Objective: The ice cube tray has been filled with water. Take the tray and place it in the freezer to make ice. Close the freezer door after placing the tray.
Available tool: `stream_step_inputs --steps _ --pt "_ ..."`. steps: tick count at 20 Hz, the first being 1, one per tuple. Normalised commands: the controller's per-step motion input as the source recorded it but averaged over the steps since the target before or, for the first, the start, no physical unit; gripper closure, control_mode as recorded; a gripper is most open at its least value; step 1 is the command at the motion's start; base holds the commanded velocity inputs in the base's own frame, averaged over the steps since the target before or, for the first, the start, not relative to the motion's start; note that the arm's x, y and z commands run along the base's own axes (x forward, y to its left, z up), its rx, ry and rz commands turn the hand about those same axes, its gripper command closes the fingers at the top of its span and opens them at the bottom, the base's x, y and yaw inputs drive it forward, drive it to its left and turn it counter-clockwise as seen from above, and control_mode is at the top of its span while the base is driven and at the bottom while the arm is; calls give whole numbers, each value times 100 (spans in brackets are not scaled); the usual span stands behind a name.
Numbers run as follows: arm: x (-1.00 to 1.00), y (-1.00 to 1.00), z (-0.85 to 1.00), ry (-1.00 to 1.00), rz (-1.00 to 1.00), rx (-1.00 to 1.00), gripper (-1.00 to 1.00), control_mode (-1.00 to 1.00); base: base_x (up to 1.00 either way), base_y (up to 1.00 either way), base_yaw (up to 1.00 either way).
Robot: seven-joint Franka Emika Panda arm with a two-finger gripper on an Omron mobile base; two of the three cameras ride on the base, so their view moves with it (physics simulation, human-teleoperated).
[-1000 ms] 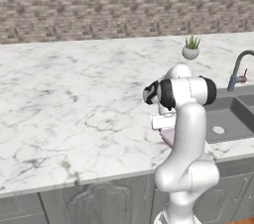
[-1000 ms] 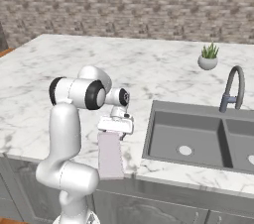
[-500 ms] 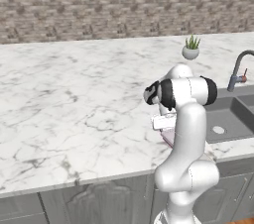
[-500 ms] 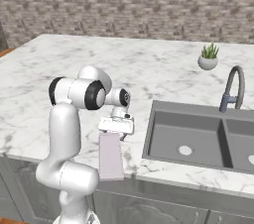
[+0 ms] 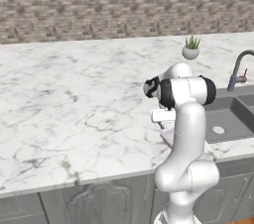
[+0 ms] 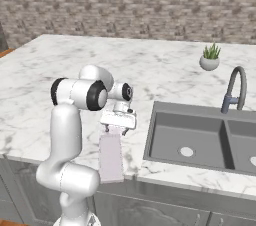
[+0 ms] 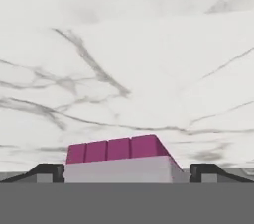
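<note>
The ice cube tray [image 6: 111, 157] is a pale pinkish-lilac slab lying flat on the marble counter [image 6: 60, 75], close to its front edge. My gripper [image 6: 118, 129] hangs just over the tray's far end, pointing down, and it is open. In the hand view the tray [image 7: 119, 161] lies between the two dark fingertips [image 7: 47, 171], which stand wide on either side and apart from it. From the left base view the arm covers most of the tray [image 5: 167, 138]. The freezer and its door are out of view.
A double sink [image 6: 200, 140] with a curved faucet [image 6: 232, 92] lies right of the tray. A small potted plant [image 6: 210, 57] stands at the back near the brick wall. The counter's front edge [image 6: 165, 182] runs just beside the tray.
</note>
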Motion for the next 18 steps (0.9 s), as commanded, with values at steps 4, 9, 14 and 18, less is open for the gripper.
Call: stream_step_inputs --steps 4,9,14,18 --pt "15 0 57 0 -2 0 -100 -100 0 0 0" --pt "-8 0 66 -7 -9 0 -100 -100 0 0 0" --pt "-21 0 81 -11 -13 0 -100 -100 0 0 0" --pt "-25 1 69 -9 -15 0 -100 -100 0 0 0"
